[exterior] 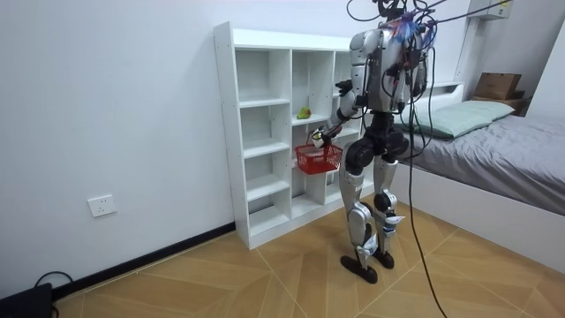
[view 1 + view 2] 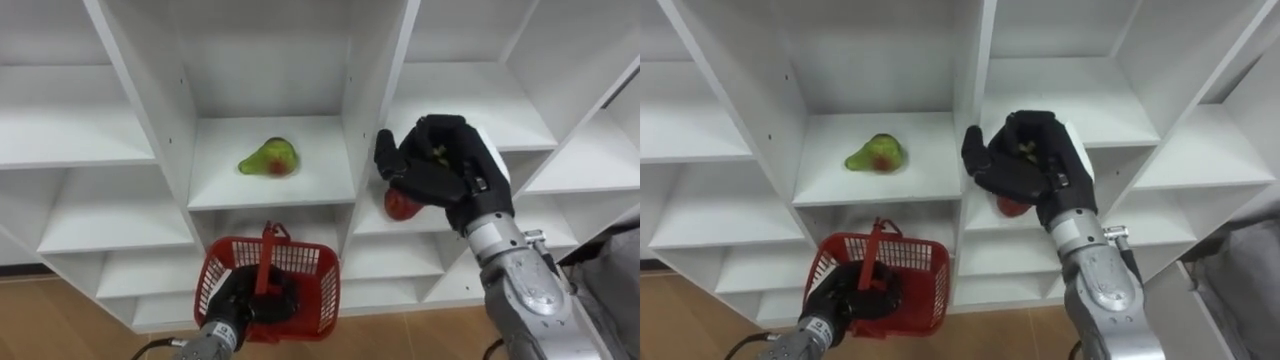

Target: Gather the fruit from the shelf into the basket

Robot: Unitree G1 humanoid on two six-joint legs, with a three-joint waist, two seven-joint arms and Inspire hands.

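Right robot hand (image 2: pixel 440 165) seems closed in front of the red fruit (image 2: pixel 400 206); left robot hand (image 2: pixel 250 300) grips the basket (image 2: pixel 318 268); green fruit (image 2: pixel 270 158) waits.

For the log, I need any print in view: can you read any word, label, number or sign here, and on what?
None can be read.
The white shelves, the red basket and the green fruit show no print.
The red fruit sits partly hidden behind the right hand.
In the room view the cardboard box and the wall socket are too small to tell.
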